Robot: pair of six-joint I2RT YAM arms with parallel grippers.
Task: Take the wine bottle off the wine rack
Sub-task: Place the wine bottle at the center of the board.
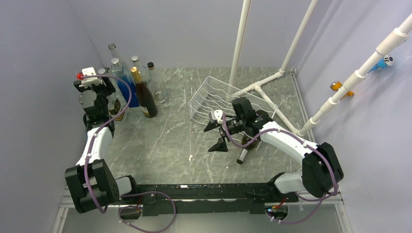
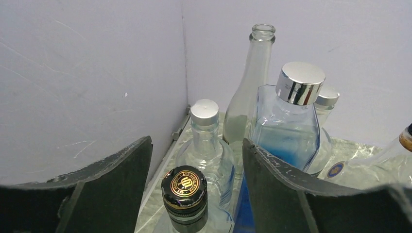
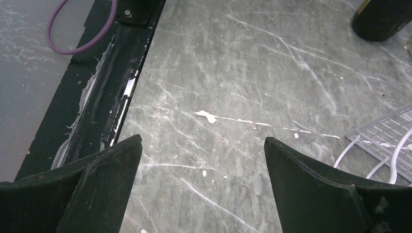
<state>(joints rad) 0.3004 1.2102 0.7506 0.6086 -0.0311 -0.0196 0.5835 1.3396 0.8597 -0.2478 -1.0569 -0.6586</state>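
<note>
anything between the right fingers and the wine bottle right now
Nothing visible does. The wine bottle lies on the wine rack under the right arm, whose fingers are open, with the bottle's neck sticking out over the near edge. Only the right arm covers part of the bottle from above.

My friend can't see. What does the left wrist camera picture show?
Glass bottles crowd a corner: a black-and-gold-capped bottle nearest, then a silver-capped clear bottle, a blue square bottle and a tall open-necked bottle. The left end effector frames them, open and empty.
</note>
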